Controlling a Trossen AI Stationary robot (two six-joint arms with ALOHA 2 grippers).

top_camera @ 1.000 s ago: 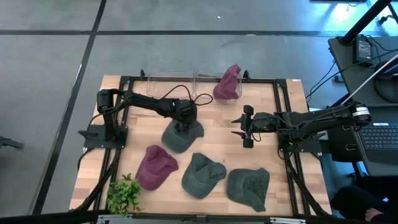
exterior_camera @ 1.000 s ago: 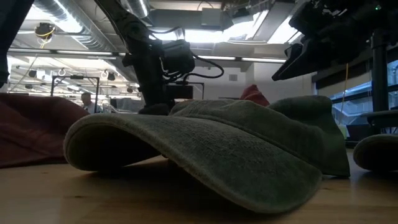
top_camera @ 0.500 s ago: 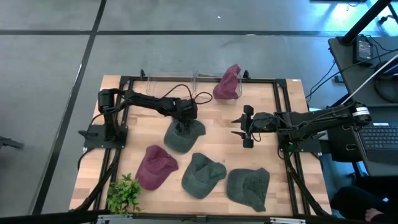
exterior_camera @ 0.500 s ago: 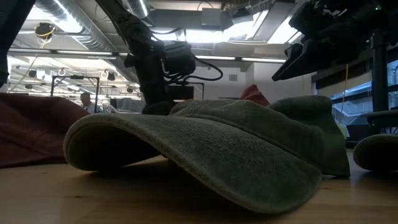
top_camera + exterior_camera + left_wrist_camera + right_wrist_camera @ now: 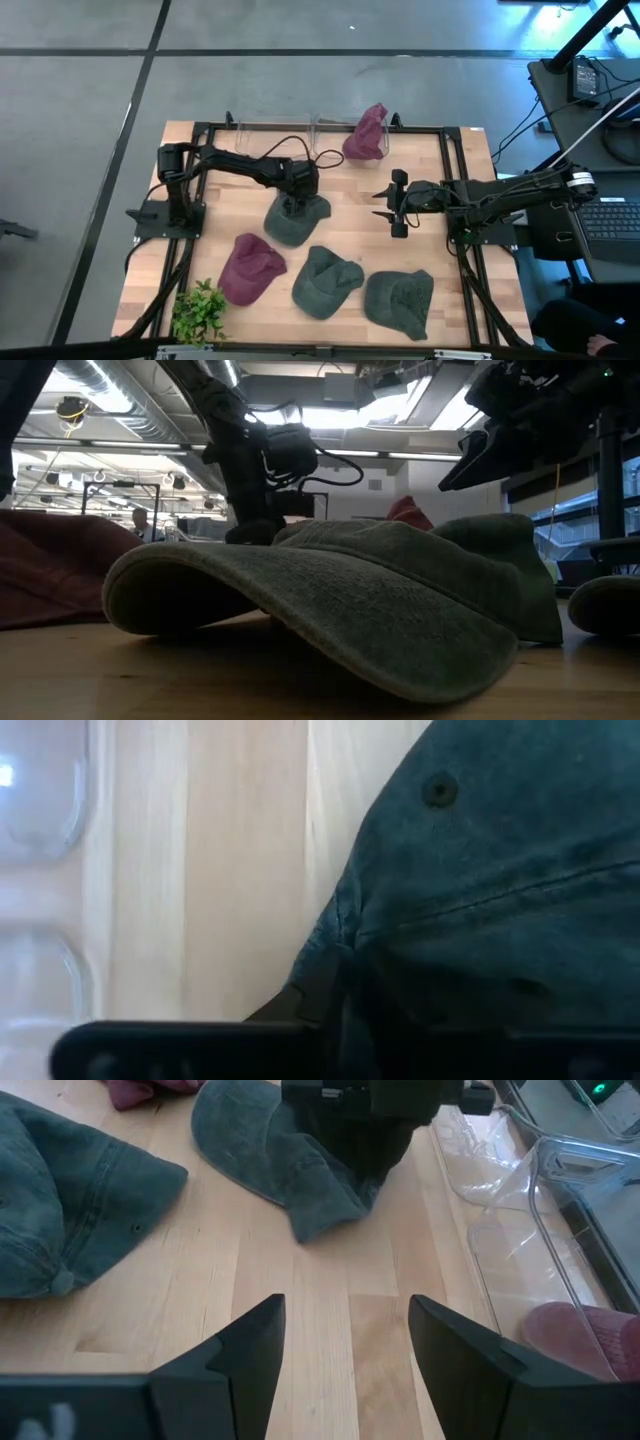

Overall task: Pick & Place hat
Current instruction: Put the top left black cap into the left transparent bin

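Observation:
A green hat (image 5: 290,222) lies mid-table, with my left gripper (image 5: 294,205) standing on its crown from above and shut on it; the right wrist view shows that hat (image 5: 250,1150) under the left gripper (image 5: 350,1130). My right gripper (image 5: 385,204) hovers open to the hat's right, fingers slanting down toward the table, touching nothing. A maroon hat (image 5: 250,267) and two more green hats (image 5: 325,280) (image 5: 400,300) rest flat near the table's near edge. The low view is filled by a green hat's brim (image 5: 300,600). My left gripper holds the green hat by its crown, close to the crown's edge (image 5: 340,945), coming from above and pointing down. The cloth is gathered up around the fingers (image 5: 335,1195); how many layers I cannot tell. The brim and the remaining crown (image 5: 230,1140) lie on the table.
Two clear bins (image 5: 270,135) stand at the table's far edge; the right one holds another maroon hat (image 5: 366,133). A small green plant (image 5: 200,310) sits at the near left corner. Bare wood (image 5: 350,215) lies between the two grippers.
My left gripper has shifted slightly toward the table's right, and the green hat in its hold has slid a little with it. The right arm has kept still.

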